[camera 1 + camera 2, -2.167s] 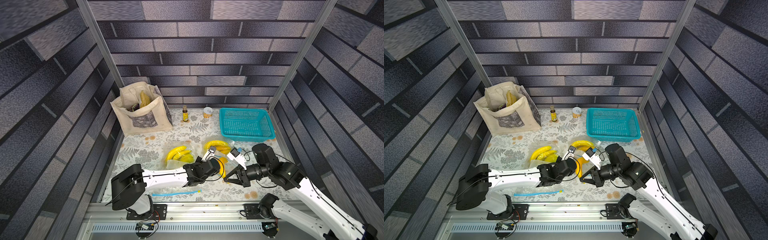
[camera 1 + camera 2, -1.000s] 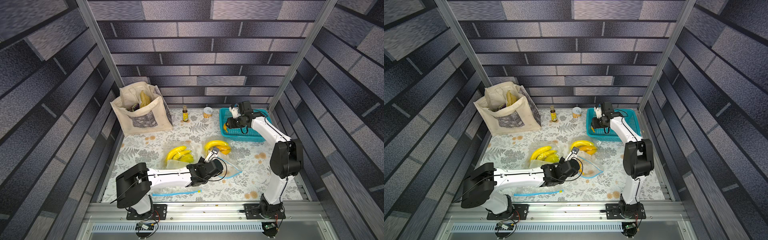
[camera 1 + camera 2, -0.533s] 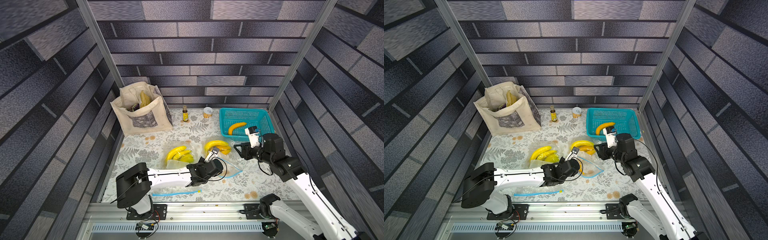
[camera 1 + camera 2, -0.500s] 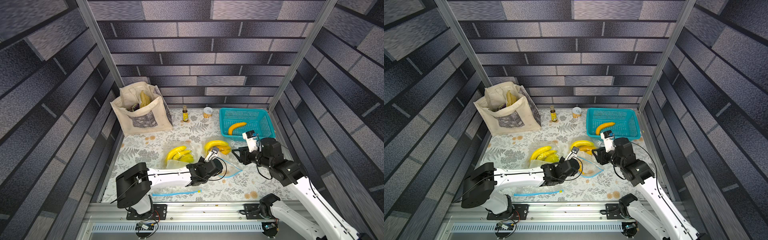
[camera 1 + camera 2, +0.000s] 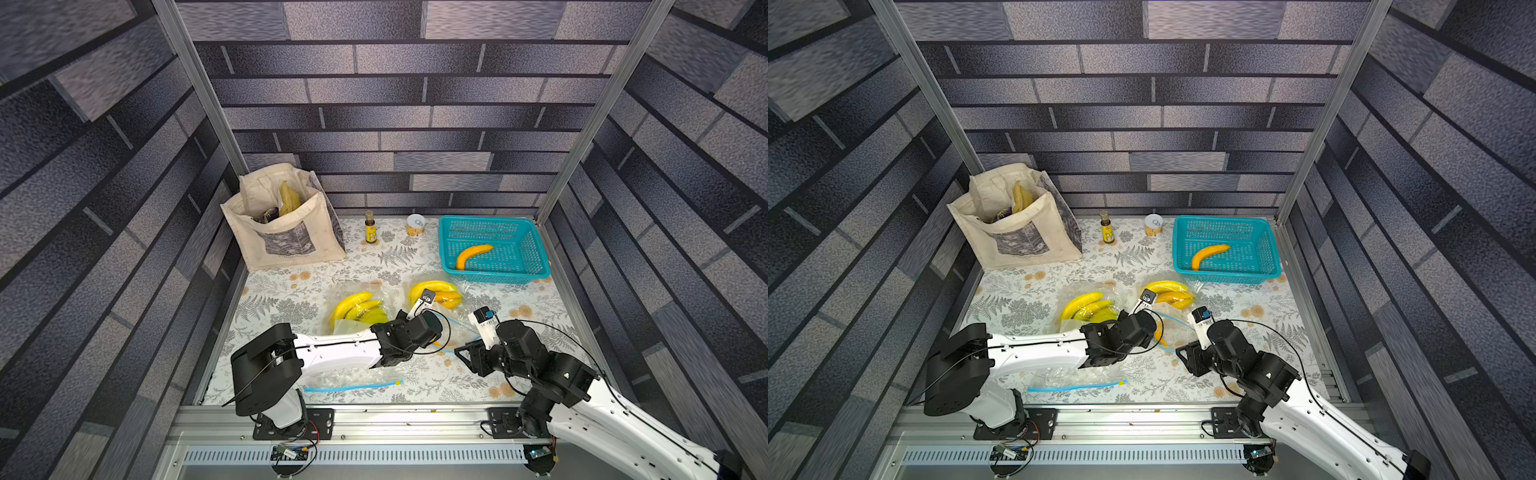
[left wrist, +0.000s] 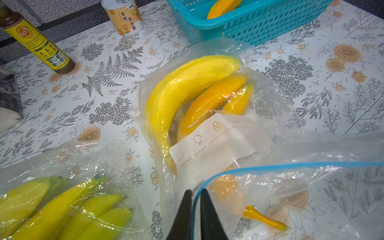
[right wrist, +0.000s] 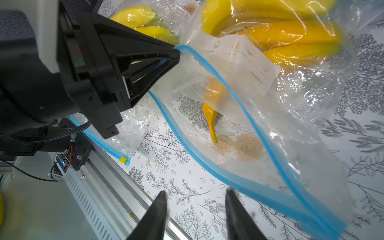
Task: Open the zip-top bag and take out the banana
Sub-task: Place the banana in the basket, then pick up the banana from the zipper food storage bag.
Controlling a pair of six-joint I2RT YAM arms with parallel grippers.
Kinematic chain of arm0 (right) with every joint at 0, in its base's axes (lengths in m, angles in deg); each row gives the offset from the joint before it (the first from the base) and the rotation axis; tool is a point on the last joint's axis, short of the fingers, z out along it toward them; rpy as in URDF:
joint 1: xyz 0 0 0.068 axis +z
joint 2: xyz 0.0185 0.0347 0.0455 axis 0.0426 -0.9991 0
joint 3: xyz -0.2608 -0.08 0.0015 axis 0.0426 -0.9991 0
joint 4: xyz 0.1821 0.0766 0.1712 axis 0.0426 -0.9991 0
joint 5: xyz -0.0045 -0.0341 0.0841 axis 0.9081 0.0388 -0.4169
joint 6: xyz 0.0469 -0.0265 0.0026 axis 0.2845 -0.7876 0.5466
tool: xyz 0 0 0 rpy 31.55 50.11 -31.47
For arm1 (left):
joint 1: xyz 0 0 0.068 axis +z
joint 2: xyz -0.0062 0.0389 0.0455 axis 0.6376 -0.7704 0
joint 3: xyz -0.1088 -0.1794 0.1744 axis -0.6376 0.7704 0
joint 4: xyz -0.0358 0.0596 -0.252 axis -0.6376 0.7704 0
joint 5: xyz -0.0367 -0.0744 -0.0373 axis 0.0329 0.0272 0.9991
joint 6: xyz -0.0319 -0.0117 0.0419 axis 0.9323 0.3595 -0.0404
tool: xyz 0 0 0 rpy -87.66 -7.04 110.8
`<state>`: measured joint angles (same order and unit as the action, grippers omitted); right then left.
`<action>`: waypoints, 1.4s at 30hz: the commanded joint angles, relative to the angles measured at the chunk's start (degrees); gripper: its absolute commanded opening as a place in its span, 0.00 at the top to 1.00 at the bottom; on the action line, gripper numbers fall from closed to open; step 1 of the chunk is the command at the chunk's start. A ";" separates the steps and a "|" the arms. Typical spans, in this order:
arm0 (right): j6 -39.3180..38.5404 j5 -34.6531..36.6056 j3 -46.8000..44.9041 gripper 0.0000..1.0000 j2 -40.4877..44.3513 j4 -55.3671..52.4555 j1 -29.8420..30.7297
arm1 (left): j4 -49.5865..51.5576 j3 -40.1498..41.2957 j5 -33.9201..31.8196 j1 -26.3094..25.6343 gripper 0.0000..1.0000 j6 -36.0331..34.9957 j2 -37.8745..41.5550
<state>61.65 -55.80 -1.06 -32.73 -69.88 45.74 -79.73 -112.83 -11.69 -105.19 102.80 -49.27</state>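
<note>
The clear zip-top bag [image 7: 270, 135] with a blue zip rim lies on the floral table, its mouth gaping open. My left gripper [image 6: 195, 192] is shut on the bag's blue rim and holds that edge up; the right wrist view shows the pinch at the gripper tip [image 7: 176, 52]. An orange-yellow banana [image 7: 212, 112] lies inside the bag, stem towards the mouth. My right gripper [image 7: 196, 192] is open and holds nothing, just in front of the bag's lower rim. In both top views the right gripper [image 5: 461, 353] sits front right of the bag [image 5: 1173, 328].
A teal basket [image 5: 494, 276] at the back right holds one banana [image 5: 473, 253]. One other bagged banana bunch lies mid-table. The zip end of its bag [image 5: 353, 384] lies by the front rail. A tote bag [image 5: 286, 232], bottle [image 5: 370, 226] and can [image 5: 415, 225] stand at the back.
My right arm left a banana in the teal basket and swung back to the front, down beside the open bag, its jaws wider. The left gripper kept its hold on the rim.
</note>
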 commanded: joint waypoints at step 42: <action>-0.95 10.99 8.97 0.61 -50.80 20.16 5.33 | -3.17 2.45 -0.62 -2.78 0.88 3.32 3.16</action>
<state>60.16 -44.52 6.39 -81.14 -49.37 50.57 -81.74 -111.06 -11.99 -107.46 105.12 -48.00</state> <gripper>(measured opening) 0.393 0.115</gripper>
